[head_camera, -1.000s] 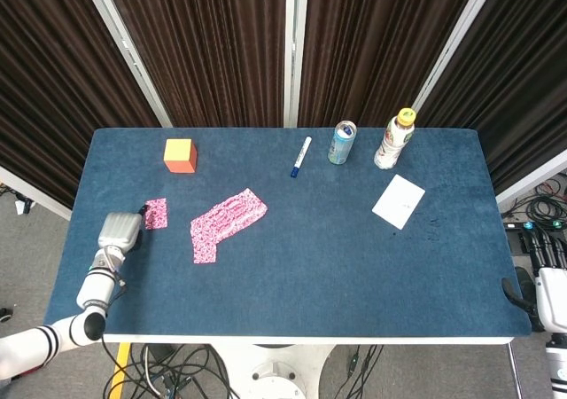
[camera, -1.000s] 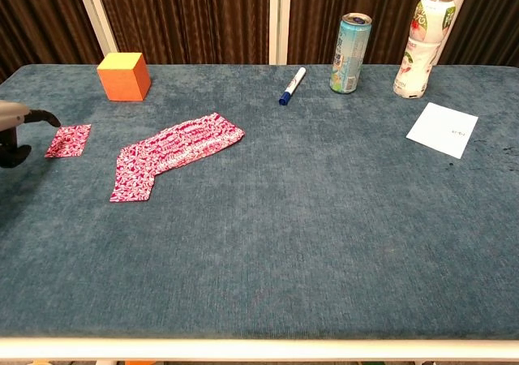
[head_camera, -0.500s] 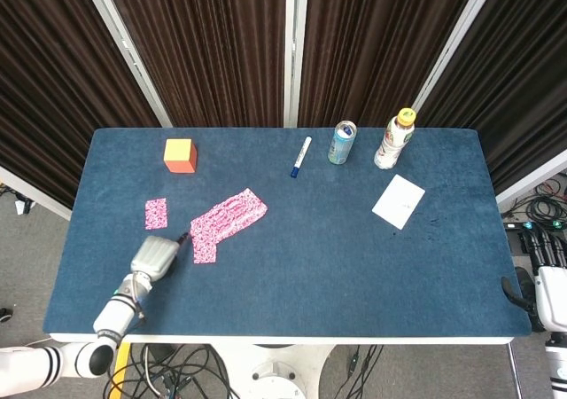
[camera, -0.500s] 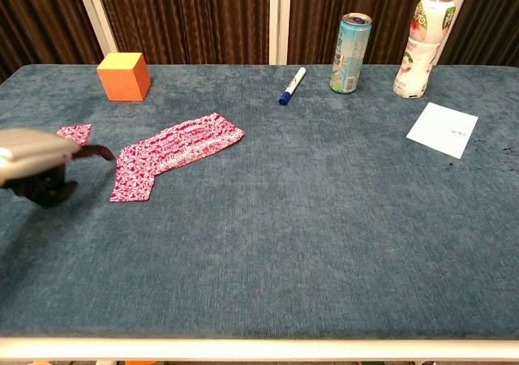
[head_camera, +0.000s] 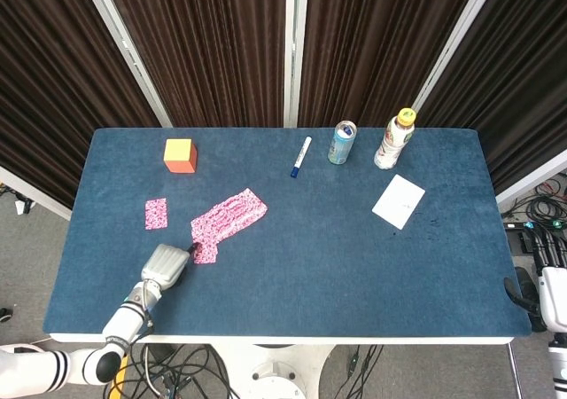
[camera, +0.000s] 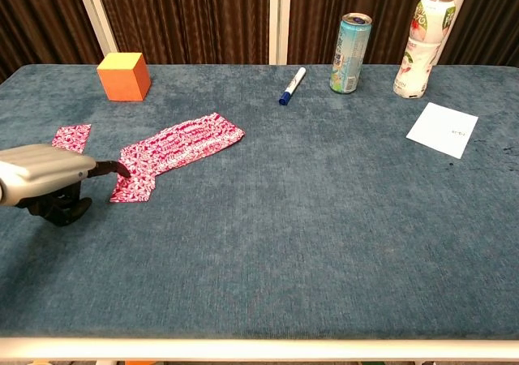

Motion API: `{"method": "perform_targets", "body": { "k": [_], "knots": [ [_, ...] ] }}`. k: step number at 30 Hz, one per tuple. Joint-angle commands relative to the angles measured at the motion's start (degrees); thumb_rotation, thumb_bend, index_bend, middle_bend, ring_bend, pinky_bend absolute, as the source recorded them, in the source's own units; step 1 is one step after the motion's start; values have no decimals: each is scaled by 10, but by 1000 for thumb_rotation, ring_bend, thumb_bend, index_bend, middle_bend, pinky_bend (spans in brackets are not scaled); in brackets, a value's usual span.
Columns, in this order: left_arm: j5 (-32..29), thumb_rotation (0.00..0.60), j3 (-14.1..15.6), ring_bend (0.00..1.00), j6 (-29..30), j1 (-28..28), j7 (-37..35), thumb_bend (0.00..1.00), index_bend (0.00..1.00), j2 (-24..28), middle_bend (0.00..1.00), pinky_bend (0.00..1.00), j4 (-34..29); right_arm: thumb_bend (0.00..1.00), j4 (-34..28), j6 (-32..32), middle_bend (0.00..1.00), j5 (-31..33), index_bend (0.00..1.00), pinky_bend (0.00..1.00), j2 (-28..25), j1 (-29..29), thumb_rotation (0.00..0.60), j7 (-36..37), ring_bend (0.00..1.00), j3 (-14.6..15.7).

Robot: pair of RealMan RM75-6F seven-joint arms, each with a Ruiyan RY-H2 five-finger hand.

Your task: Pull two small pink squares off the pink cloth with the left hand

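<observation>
The pink patterned cloth lies flat at the left middle of the blue table. One small pink square lies apart from it, further left. My left hand is low over the table at the cloth's near-left end. One dark fingertip reaches onto the edge of that end; the hand holds nothing. My right hand hangs off the table's right edge, holding nothing, and shows only in the head view.
An orange cube stands at the back left. A blue marker, a can and a bottle line the back. A white paper lies at the right.
My left hand has left the small square and moved right and toward the near edge, then up to the cloth's near-left end. The square and cloth have stayed in place.
</observation>
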State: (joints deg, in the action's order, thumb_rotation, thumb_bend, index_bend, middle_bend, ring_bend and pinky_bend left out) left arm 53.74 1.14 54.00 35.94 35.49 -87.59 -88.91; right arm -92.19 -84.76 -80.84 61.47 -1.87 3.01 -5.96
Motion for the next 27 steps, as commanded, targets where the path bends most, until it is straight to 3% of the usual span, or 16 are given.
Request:
{"method": "perform_targets", "body": {
  "k": [1, 18, 27],
  "knots": [
    [11, 600, 7, 972, 2, -3, -7, 637, 129, 7, 1000, 943, -28, 233, 0, 0, 0, 0, 0, 0, 0, 0, 600, -1, 0, 0],
    [70, 600, 74, 972, 13, -19, 20, 638, 129, 3, 1000, 943, -136, 233, 3, 3, 0, 0, 0, 0, 3, 0, 600, 4, 0, 3],
    [81, 600, 83, 972, 18, -19, 30, 637, 129, 6, 1000, 943, -169, 233, 6, 2, 0, 2, 0, 0, 2, 1, 600, 10, 0, 2]
  ]
}}
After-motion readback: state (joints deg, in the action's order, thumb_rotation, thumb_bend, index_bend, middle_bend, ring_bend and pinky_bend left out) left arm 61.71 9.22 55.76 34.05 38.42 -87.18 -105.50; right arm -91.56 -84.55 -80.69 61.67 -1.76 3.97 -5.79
